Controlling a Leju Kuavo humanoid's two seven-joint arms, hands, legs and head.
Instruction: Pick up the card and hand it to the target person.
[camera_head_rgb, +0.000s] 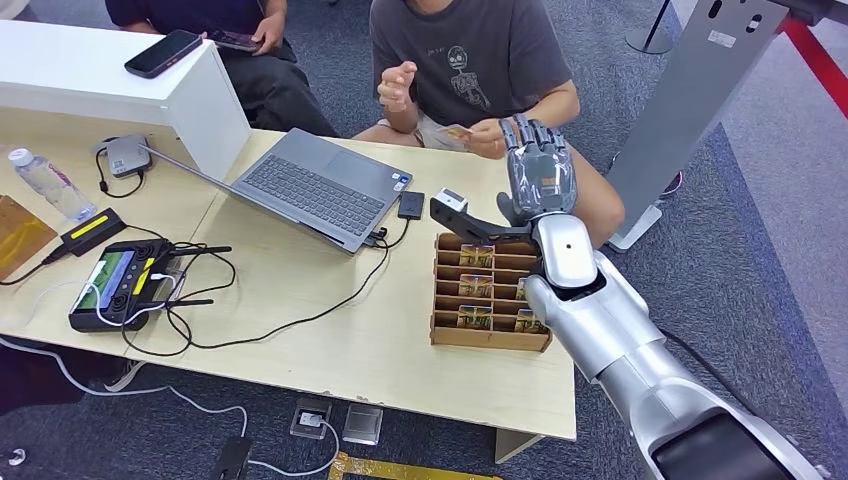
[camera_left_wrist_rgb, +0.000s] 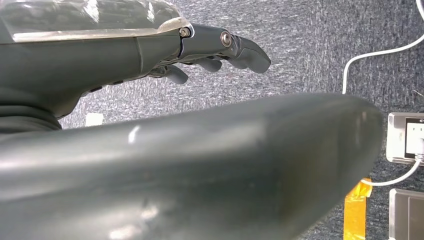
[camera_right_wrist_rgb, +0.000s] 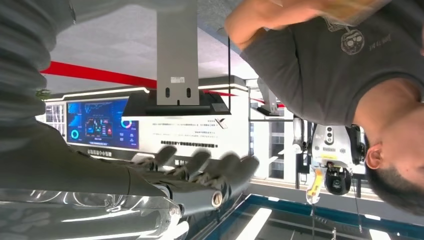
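Observation:
The person in the grey T-shirt (camera_head_rgb: 470, 55) sits across the table and holds a small yellowish card (camera_head_rgb: 455, 132) in one hand, the other hand raised beside it. My right hand (camera_head_rgb: 540, 170) stands upright just right of that card, fingers spread, with nothing in it. In the right wrist view its fingers (camera_right_wrist_rgb: 200, 172) point to the right with nothing between them, and the card (camera_right_wrist_rgb: 350, 9) is at the person's hand. A wooden rack (camera_head_rgb: 490, 335) with several more cards stands below my right wrist. My left hand (camera_left_wrist_rgb: 215, 50) hangs over the carpet, fingers stretched out and holding nothing.
An open laptop (camera_head_rgb: 320, 190), a black remote controller (camera_head_rgb: 120, 280) with cables, a water bottle (camera_head_rgb: 45, 185) and a white box (camera_head_rgb: 120, 90) with a phone (camera_head_rgb: 163, 53) lie on the table's left. A second seated person (camera_head_rgb: 230, 30) is at the back. A grey post (camera_head_rgb: 690, 100) stands right.

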